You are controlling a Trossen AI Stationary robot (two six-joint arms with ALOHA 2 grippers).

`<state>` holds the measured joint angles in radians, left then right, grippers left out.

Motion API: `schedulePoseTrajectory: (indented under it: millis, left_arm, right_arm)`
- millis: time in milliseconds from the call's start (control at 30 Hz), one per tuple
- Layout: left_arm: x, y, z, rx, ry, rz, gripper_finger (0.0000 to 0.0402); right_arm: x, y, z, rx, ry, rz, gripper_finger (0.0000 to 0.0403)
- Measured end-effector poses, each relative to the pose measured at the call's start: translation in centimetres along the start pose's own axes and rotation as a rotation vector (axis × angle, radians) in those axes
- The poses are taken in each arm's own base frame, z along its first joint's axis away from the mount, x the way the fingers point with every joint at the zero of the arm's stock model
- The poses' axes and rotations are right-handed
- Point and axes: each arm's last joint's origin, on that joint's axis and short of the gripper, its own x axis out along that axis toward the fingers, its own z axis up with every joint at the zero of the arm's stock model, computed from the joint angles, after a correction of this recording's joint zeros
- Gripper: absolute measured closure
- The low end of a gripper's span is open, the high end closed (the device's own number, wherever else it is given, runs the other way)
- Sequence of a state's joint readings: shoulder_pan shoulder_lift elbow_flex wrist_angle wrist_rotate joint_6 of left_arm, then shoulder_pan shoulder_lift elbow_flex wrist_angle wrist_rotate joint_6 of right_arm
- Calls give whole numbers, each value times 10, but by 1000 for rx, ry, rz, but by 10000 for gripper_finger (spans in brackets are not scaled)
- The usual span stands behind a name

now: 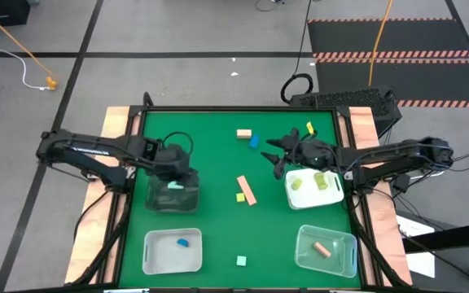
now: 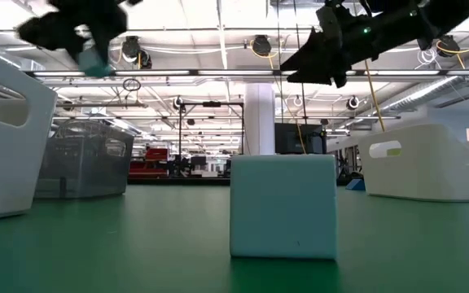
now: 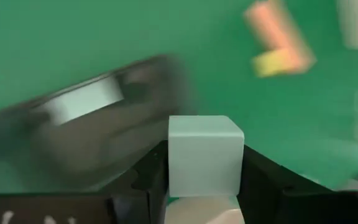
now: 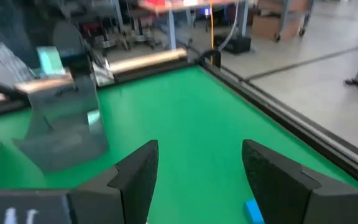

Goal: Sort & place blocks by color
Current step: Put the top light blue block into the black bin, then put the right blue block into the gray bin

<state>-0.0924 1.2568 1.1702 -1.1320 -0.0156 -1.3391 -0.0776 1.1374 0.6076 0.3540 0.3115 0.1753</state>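
My left gripper point(image 1: 177, 177) hangs over the dark see-through bin point(image 1: 173, 197) at the table's left, shut on a pale mint cube point(image 3: 204, 155). My right gripper point(image 1: 278, 156) is open and empty, up in the air right of centre. It hovers near a blue block point(image 1: 254, 142), which lies flat on the green mat. A salmon block point(image 1: 244, 133), a yellow block point(image 1: 309, 128), a salmon bar point(image 1: 247, 190) and a yellow-green block point(image 1: 240, 196) also lie on the mat. Another mint cube point(image 1: 241, 260) sits by the near edge. My left gripper pinches the mint cube by two opposite side faces point(image 3: 173, 163), one finger on each side. The fingers come from above, slanting down. The cube is lifted clear and hangs over the dark bin, as the low view shows point(image 2: 96, 61).
A white tray point(image 1: 332, 195) at the right holds yellow-green blocks. A white bin point(image 1: 153, 259) at the near left holds a blue block point(image 1: 183, 242). A clear bin point(image 1: 344, 259) at the near right holds a salmon block point(image 1: 322, 249). Open green mat lies at the table's middle.
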Motion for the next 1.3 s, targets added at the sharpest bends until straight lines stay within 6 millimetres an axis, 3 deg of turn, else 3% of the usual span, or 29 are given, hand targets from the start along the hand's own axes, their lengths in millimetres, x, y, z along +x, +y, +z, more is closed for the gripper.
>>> schedulePoseTrajectory:
  millis: [133,367,533,700,967,1167,1300]
  left_arm:
    - [5,10,-8,-61,-8,170,264]
    - [25,9,-11,-54,-13,255,244]
    - [43,13,-12,-70,8,330,262]
    - [54,13,-13,-87,13,300,264]
    - [78,17,-16,-111,51,219,221]
    - [99,31,-20,-149,86,223,278]
    - [102,32,-21,-151,85,210,315]
  right_arm:
    - [-3,-2,-4,38,-115,20,181]
    - [-6,-5,-10,62,-196,28,181]
    - [-3,-13,-19,73,-98,-21,181]
    - [0,-35,-37,115,95,-143,181]
    - [-6,-68,-64,103,412,-311,181]
    - [-11,-84,-71,67,529,-320,181]
    - [-14,-92,-75,55,586,-305,181]
